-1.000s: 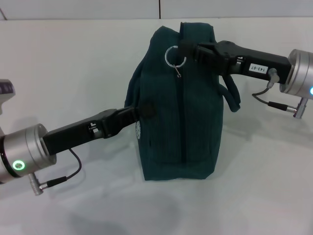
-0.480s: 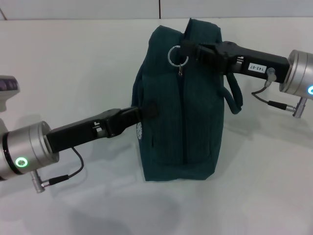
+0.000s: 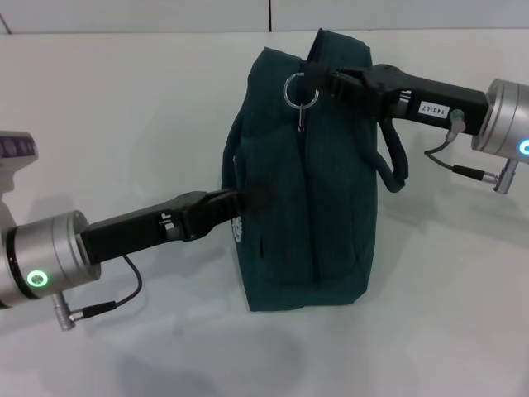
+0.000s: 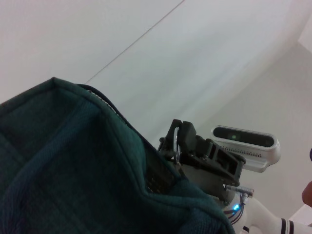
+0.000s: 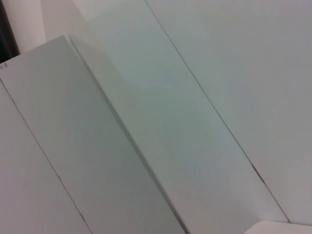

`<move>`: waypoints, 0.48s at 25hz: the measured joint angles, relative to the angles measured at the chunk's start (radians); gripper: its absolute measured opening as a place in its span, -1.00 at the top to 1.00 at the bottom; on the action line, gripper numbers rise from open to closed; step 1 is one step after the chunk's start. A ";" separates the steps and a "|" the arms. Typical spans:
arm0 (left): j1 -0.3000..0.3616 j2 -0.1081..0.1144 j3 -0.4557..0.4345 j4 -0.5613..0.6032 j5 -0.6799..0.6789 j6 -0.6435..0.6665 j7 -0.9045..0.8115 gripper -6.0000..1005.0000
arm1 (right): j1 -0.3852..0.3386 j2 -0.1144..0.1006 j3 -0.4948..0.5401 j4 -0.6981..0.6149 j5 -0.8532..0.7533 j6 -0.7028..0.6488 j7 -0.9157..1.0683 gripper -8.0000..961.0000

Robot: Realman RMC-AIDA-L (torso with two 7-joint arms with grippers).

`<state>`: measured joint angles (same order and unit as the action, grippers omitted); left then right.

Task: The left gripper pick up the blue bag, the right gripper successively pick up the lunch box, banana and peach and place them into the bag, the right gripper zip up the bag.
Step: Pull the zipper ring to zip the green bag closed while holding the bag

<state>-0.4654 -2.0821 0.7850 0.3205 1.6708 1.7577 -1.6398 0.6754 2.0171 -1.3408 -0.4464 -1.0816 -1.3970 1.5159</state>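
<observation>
White table (image 3: 124,107): a plain, matte surface filling nearly the whole head view, with soft grey shadows lying on it toward the near edge. Back wall (image 3: 165,15): a pale strip along the far edge of the table, meeting it in a straight horizontal line. Dark vertical seam (image 3: 270,15): a thin line dividing the wall into two panels, near the middle of the head view. Right wrist view: pale wall panels (image 5: 161,122) crossed by thin diagonal seams, with a dark strip (image 5: 7,29) at one corner
</observation>
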 joint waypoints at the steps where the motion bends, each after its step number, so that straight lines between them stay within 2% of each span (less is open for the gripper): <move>1: 0.001 0.000 0.000 0.000 0.000 0.000 0.000 0.88 | 0.000 0.000 0.000 -0.001 0.000 0.000 0.000 0.96; 12: 0.007 0.001 0.000 0.000 0.005 -0.032 -0.017 0.88 | -0.005 0.000 0.001 -0.006 0.010 -0.026 0.005 0.96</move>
<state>-0.4587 -2.0816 0.7849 0.3206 1.6753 1.7258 -1.6568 0.6699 2.0171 -1.3399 -0.4522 -1.0720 -1.4230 1.5206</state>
